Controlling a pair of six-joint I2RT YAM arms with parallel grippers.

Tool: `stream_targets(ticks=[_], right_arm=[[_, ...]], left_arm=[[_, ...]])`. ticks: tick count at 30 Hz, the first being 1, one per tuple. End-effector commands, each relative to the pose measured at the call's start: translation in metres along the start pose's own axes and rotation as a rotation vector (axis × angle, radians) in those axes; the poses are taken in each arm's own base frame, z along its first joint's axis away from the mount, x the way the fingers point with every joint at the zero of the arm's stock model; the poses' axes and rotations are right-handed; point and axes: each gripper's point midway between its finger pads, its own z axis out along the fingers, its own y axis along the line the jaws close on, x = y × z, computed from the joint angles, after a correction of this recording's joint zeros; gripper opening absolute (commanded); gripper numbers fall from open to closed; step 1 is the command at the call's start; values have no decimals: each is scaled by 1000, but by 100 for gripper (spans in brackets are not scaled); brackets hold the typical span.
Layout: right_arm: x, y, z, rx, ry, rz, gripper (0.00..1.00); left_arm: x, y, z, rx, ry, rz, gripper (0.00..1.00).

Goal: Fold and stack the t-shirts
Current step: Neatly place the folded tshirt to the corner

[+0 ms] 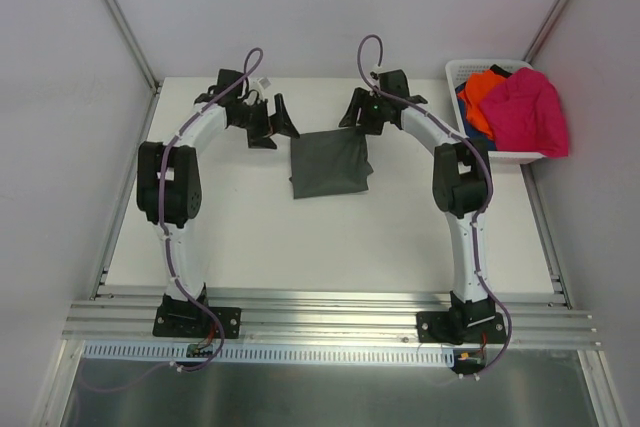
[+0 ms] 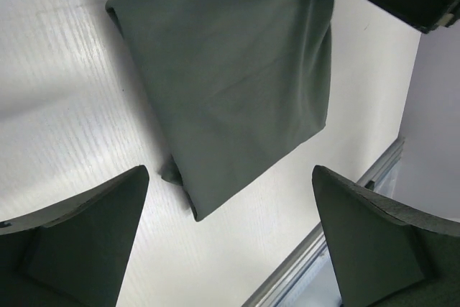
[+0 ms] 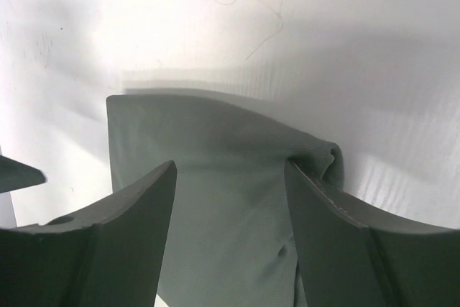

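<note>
Near edge: both arms are bolted to an aluminium rail (image 1: 330,319), the left arm (image 1: 170,192) and right arm (image 1: 462,187) rising and reaching away across the white table (image 1: 250,242); the near half of the table carries nothing but their shadows.

Mid-table: the dark grey-green t-shirt (image 1: 328,165) lies folded into a roughly square packet, flat on the table between the two arms and slightly right of centre; its edges are fairly straight, with a small lobe of cloth protruding at its right side; the left wrist view shows the packet (image 2: 230,84) smooth on top, layers showing at the near corner.

Far edge of the packet: the left gripper (image 1: 276,129) hangs just beyond the shirt's left far corner, clear of the cloth; its fingers (image 2: 86,242) are spread fully wide and hold nothing. The right gripper (image 1: 360,119) sits over the shirt's right far corner; in its own view the jaws stand partly apart, astride the cloth (image 3: 215,134), which lies flat between them and is not pinched; one finger (image 3: 338,235) abuts a raised ruck at the corner; whether it presses on the cloth cannot be told.

Far right corner: a white lattice basket (image 1: 470,69) holds the remaining t-shirts in a loose heap; the magenta-pink one (image 1: 530,112) is draped over its right rim, the orange one (image 1: 482,92) is beside it, and a strip of blue (image 1: 464,107) shows at the left.
</note>
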Motion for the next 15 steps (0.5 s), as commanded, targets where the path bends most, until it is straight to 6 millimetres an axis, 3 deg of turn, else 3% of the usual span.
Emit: stream_targets(ticks=[1,11,15], right_arm=[[-19,7,-3,-23,-47,8,65],[-8,3,-10,-20,-23,30,66],[-8,1,-11,-12,-22,34,66]], left_arm=[[6,10,14,43,56,-106,99],[14,22,57,168,129,-305,99],[16,24,69,212,146,-369,93]])
